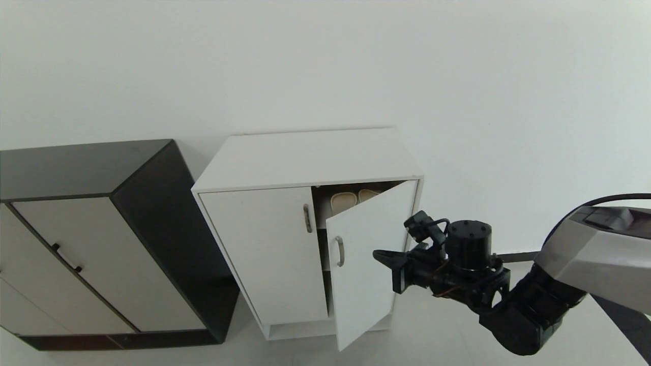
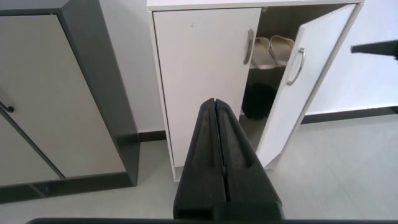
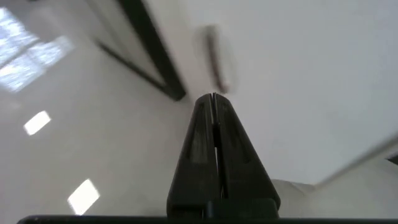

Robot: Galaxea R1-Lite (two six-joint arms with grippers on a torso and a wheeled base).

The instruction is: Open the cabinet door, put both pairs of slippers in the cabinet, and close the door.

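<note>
The white cabinet [image 1: 305, 157] stands against the wall, its left door [image 1: 264, 254] closed and its right door [image 1: 363, 264] swung partly open. A beige pair of slippers [image 1: 351, 198] lies on the upper shelf inside, the same slippers [image 2: 273, 51] seen through the gap in the left wrist view. Below them sits a dark object [image 2: 258, 99] that I cannot identify. My right gripper [image 1: 379, 254] is shut and empty, its tip close to the open door's outer face, just right of the door handle [image 1: 339, 250]. My left gripper [image 2: 214, 102] is shut and empty, held back from the cabinet front.
A black cabinet [image 1: 91, 234] with pale doors stands directly left of the white one. The pale floor [image 1: 437, 330] lies open in front and to the right. The wall [image 1: 325, 61] runs behind both cabinets.
</note>
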